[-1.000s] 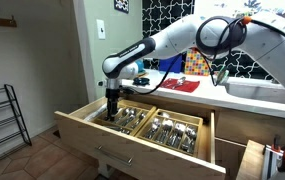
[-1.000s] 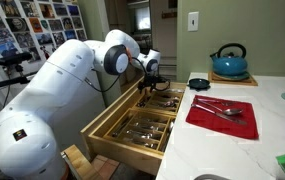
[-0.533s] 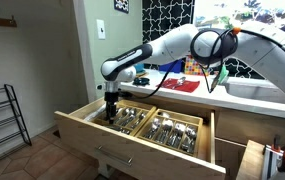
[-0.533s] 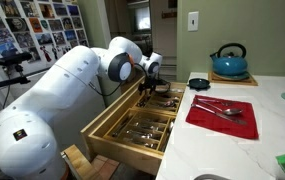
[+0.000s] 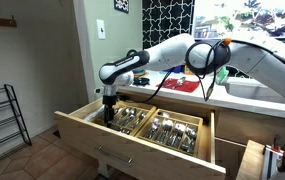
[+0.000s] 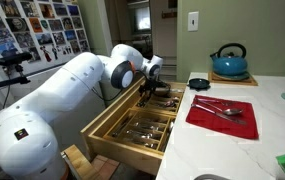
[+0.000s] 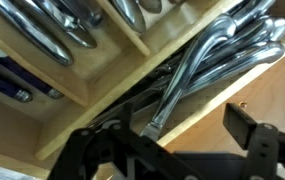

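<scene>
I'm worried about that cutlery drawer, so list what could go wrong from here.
1. The fingers stand wide over tangled cutlery handles; closing may catch several at once, or none.
2. The wooden divider runs close beside the gripper; a finger may jam on it.

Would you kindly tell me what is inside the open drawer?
Metal cutlery fills the wooden compartments of the drawer. The fingers hang over one bundle; whatever lies beneath the piles is covered.
</scene>
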Controlling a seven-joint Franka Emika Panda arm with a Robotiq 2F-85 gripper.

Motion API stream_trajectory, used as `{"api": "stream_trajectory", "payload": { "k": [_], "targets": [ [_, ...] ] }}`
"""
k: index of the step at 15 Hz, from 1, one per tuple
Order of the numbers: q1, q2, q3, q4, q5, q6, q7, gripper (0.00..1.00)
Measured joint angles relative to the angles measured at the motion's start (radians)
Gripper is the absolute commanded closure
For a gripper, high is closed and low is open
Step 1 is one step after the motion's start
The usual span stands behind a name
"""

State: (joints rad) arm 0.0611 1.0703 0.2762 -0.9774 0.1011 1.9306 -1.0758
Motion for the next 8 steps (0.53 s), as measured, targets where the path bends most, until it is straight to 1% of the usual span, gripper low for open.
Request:
{"api": "stream_trajectory", "payload": {
  "k": [1,3,8],
  "targets": [
    [0.002,0.012,0.0,0.016,0.0,-0.003,0.0,0.41],
    [0.004,0.032,0.001,0.046,0.0,-0.012,0.0,0.49],
    [0.006,0.076,0.002,0.116,0.0,-0.049,-0.001,0.54]
  ]
}}
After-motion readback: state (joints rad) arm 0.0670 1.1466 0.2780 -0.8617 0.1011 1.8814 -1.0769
